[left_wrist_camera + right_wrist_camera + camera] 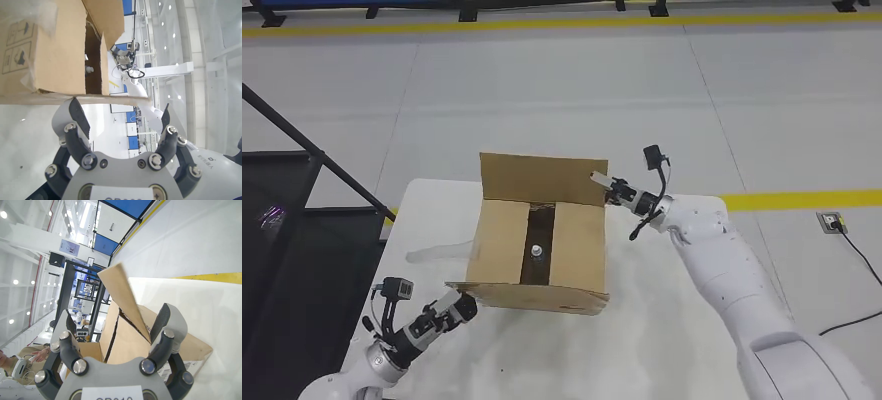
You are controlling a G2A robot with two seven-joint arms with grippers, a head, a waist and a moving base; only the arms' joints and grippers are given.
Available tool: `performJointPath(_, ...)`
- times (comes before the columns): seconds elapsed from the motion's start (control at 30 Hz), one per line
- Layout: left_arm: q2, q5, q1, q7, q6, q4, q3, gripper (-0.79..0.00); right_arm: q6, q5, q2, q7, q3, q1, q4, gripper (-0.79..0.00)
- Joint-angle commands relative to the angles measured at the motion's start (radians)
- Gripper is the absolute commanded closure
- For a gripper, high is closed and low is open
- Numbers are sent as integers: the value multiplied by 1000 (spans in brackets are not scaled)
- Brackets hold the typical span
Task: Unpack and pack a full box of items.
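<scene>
A brown cardboard box [504,245] stands mid-table. Its two inner flaps lie almost shut, and a bottle cap [536,249] shows in the dark gap between them. The far outer flap [542,178] stands up and the near outer flap [532,296] stands up too. My right gripper [604,182] is open at the far flap's right corner, and that flap [122,291] runs between its fingers [160,321], close to one pad. My left gripper [121,111] is open at the near flap's left corner, one fingertip [77,111] at the flap's edge [37,98]. The bottle [88,69] also shows through the gap.
The white table [672,330] has bare room right of and in front of the box. A black frame with dark netting [287,230] stands against the table's left side. A yellow floor line [802,200] runs beyond the right edge.
</scene>
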Motion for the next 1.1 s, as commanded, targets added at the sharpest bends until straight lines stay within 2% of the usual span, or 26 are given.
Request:
performJointPath(0.0,-2,3,-11,51,17,-7,13,-785,-33,44,4,36,17,0,7,-785)
performJointPath(0.2,-12,47,-47,231,88,-35,71,-785,-121,185,19,195,69,-13,-7,-785)
performJointPath(0.43,-19,156,-88,344,128,-41,134,-785,-41,231,46,275,52,-52,-154,-785)
performJointPath(0.73,-29,270,-154,460,167,-20,215,-785,40,185,94,356,-19,-95,-341,-785)
performJointPath(0.87,-33,307,-176,482,170,-8,246,-785,84,131,111,400,-46,-100,-364,-785)
performJointPath(1.07,-39,370,-203,537,166,11,279,-785,234,121,106,387,-75,-114,-370,-785)
